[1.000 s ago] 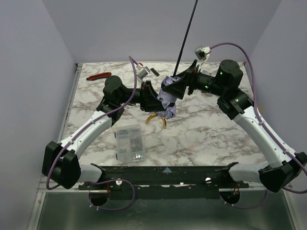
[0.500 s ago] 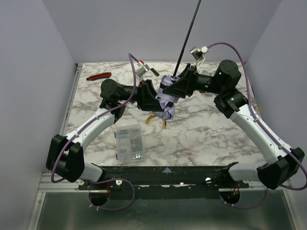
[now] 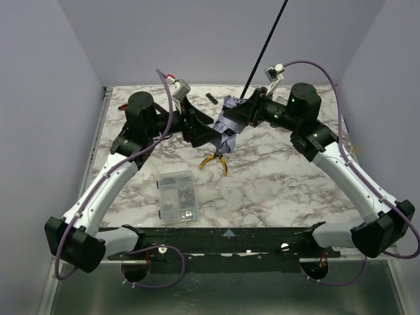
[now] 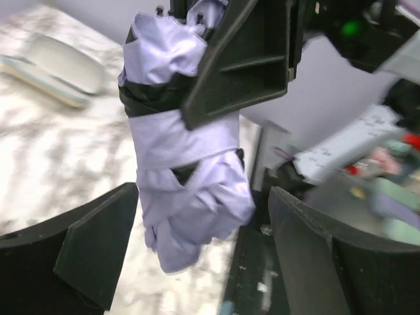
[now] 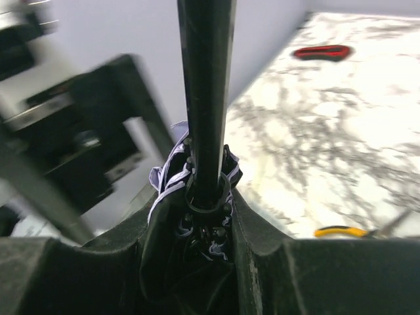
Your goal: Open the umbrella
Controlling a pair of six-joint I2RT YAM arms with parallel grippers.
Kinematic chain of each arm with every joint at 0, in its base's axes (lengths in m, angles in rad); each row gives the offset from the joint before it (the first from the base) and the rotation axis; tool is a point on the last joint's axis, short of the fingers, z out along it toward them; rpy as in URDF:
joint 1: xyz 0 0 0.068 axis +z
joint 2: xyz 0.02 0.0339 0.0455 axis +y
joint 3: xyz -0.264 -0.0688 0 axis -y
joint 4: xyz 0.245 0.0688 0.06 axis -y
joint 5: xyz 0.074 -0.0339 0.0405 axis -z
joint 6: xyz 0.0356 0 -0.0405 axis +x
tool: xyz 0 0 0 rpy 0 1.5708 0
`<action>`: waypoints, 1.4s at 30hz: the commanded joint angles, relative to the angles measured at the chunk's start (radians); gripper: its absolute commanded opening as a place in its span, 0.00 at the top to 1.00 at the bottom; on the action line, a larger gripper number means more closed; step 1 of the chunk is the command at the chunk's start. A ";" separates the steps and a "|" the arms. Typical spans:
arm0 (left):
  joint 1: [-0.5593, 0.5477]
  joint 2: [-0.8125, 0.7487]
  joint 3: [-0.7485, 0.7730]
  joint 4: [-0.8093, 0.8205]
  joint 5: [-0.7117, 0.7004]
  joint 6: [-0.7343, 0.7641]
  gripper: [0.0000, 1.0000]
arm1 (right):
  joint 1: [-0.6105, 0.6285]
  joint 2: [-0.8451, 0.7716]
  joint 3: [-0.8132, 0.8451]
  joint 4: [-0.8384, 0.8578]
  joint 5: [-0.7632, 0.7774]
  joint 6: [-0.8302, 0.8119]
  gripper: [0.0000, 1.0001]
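On the marble tabletop (image 3: 282, 177), toward its near left part, a clear plastic parts box (image 3: 177, 197) lies flat, well apart from everything else. Above and beyond it the left hand (image 4: 200, 203) reaches in from the left with its jaws spread wide. Its two black fingers (image 4: 98, 243) stand on either side of the lower end of the umbrella (image 3: 228, 126) without touching it, so this hand holds nothing. Yellow-handled pliers (image 3: 216, 160) lie on the tabletop near its middle, just below the hanging bundle. The umbrella is held up off the tabletop, over the far middle of it. Its pale lavender canopy is folded and crumpled into a bundle, with a dark band round it, and the loose end hangs down. Its thin black shaft (image 3: 266, 42) rises steeply up and to the right, out of the top external view. The right hand (image 5: 202, 226) comes in from the right and is closed on the upper end of the bundle, where the canopy gathers round the shaft. One finger presses on each side, and this hand alone carries the umbrella. In the right wrist view a red-handled tool (image 5: 321, 51) lies near a tabletop edge by the wall.
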 commanded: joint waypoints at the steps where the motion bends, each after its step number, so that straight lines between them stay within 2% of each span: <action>1: -0.067 -0.107 0.037 -0.280 -0.494 0.402 0.17 | 0.003 -0.017 0.001 -0.096 0.350 -0.025 1.00; 2: -0.097 -0.115 0.037 -0.270 -0.572 0.436 0.15 | 0.004 -0.017 -0.005 -0.105 0.395 -0.014 1.00; 4: -0.162 -0.121 0.034 -0.243 -0.658 0.515 0.02 | 0.003 -0.020 -0.023 -0.107 0.436 0.010 1.00; 8: -0.282 -0.071 0.062 -0.251 -0.836 0.614 0.01 | 0.004 -0.002 -0.022 -0.161 0.538 0.102 1.00; 11: -0.342 -0.016 0.079 -0.253 -0.930 0.629 0.01 | 0.004 0.009 -0.011 -0.187 0.544 0.175 1.00; 21: -0.408 0.151 0.138 -0.276 -0.973 0.698 0.02 | 0.004 0.027 0.022 -0.196 0.459 0.268 1.00; 24: -0.409 0.187 0.162 -0.300 -0.994 0.723 0.14 | 0.004 0.029 0.025 -0.192 0.437 0.273 1.00; 26: -0.407 0.186 0.155 -0.299 -0.932 0.735 0.35 | 0.004 0.030 0.021 -0.187 0.429 0.272 0.99; 27: -0.407 0.181 0.146 -0.293 -0.903 0.739 0.44 | 0.004 0.028 0.020 -0.186 0.430 0.269 0.96; 28: -0.407 0.168 0.136 -0.282 -0.867 0.735 0.53 | 0.004 0.027 0.018 -0.187 0.434 0.264 0.87; 29: -0.407 0.157 0.122 -0.268 -0.835 0.730 0.59 | 0.004 0.025 0.016 -0.185 0.440 0.257 0.70; 30: -0.407 0.144 0.112 -0.257 -0.794 0.722 0.64 | 0.003 0.022 0.013 -0.181 0.442 0.243 0.58; 32: -0.404 0.128 0.107 -0.250 -0.724 0.687 0.75 | 0.004 0.016 0.009 -0.170 0.448 0.212 0.37; 34: -0.386 0.121 0.118 -0.254 -0.646 0.623 0.86 | 0.001 0.011 0.010 -0.163 0.457 0.197 0.26; 36: -0.367 0.117 0.128 -0.252 -0.593 0.550 0.97 | -0.005 0.007 0.007 -0.147 0.445 0.183 0.21; 39: -0.328 0.106 0.128 -0.222 -0.539 0.440 1.00 | -0.007 -0.004 -0.001 -0.108 0.405 0.133 0.13; 42: -0.279 0.087 0.094 -0.143 -0.466 0.331 1.00 | -0.008 -0.025 -0.025 -0.069 0.417 0.112 0.12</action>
